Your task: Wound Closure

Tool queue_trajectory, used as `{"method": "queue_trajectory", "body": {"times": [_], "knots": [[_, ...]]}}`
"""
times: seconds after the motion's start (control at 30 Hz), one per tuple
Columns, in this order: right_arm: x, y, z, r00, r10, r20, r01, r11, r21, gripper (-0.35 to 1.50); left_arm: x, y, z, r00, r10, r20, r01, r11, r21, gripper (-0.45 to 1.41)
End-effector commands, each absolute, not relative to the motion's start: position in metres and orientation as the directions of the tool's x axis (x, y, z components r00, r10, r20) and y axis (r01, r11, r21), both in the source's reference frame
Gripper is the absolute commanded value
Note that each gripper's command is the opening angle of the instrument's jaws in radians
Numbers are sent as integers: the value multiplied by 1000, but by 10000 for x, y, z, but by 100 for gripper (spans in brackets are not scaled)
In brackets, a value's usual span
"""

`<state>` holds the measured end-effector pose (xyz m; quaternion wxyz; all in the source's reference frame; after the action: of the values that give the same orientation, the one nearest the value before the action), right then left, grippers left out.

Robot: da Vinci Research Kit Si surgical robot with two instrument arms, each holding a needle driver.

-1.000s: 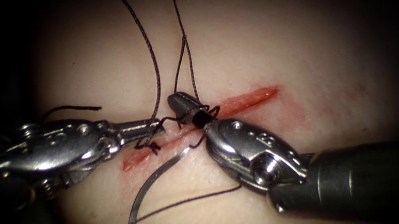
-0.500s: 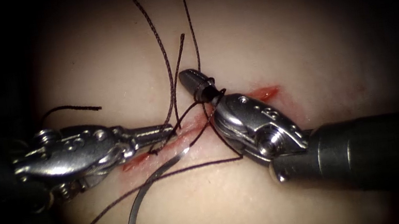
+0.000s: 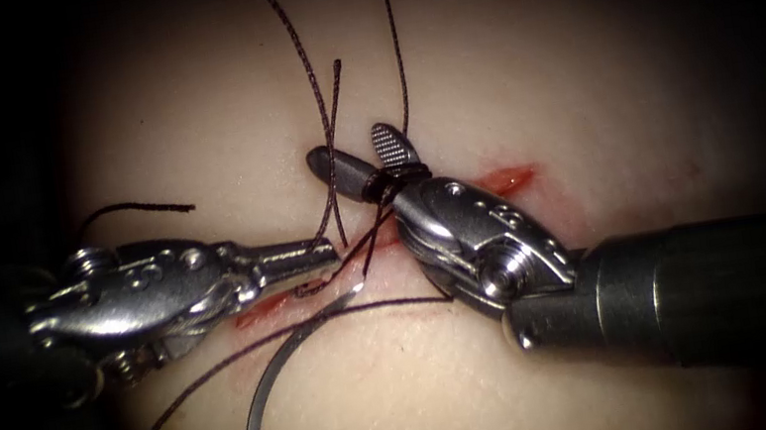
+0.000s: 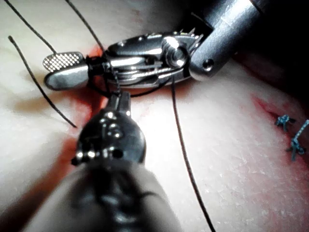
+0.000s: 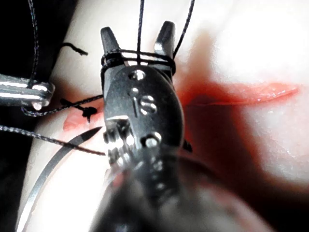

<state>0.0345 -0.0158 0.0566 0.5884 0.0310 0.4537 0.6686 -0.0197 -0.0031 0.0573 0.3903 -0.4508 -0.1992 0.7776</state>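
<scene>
Pale pork-belly tissue (image 3: 582, 67) with a slanting red cut (image 3: 498, 179) edged in red fluid (image 5: 231, 94).

Left arm's steel needle driver (image 3: 323, 253) comes in level from the left side, its jaws closed on the dark braided thread (image 3: 310, 85) just over the cut; same grip seen in the right wrist view (image 5: 41, 94).

Right arm's steel needle driver (image 3: 361, 163) sits over the cut with jaws parted, holding nothing; turns of thread are wound round the base of both jaws (image 5: 137, 59).

Curved silver needle (image 3: 264, 402) lies free on the tissue below the cut, its point (image 3: 354, 292) near the cut edge, not in the tissue and held by neither tool.

A short loose thread end (image 3: 142, 207) lies above the left tool.
</scene>
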Motion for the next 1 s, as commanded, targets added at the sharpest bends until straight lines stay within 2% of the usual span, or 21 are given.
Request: {"method": "queue_trajectory", "body": {"times": [0.03,0.1,0.33,0.47,0.6,0.63,0.67,1.0], "knots": [[355,-154,571,-313,814,-490,-757,98,646,63,-202,-34,578,-289,787,-545,-427,-616,-662,-45],[357,-151,574,-313,815,-488,-756,97,647,60,-202,-34,578,-289,787,-545,-427,-616,-662,-45],[374,-141,582,-315,825,-470,-744,93,661,65,-202,-32,580,-285,793,-538,-430,-607,-668,-45],[377,-137,585,-316,829,-462,-739,91,668,55,-203,-32,581,-287,793,-537,-431,-607,-667,-45],[379,-132,593,-326,827,-458,-738,80,670,31,-204,-34,582,-284,796,-535,-434,-604,-668,-45],[379,-132,593,-326,827,-458,-738,80,670,31,-204,-34,582,-284,796,-535,-434,-604,-668,-45],[381,-129,596,-330,827,-454,-736,75,673,-35,-204,-34,582,-281,800,-531,-436,-599,-672,-45],[373,-134,581,-324,849,-417,-710,73,700,-35,-195,-23,587,-290,797,-530,-455,-602,-656,-45]]}}
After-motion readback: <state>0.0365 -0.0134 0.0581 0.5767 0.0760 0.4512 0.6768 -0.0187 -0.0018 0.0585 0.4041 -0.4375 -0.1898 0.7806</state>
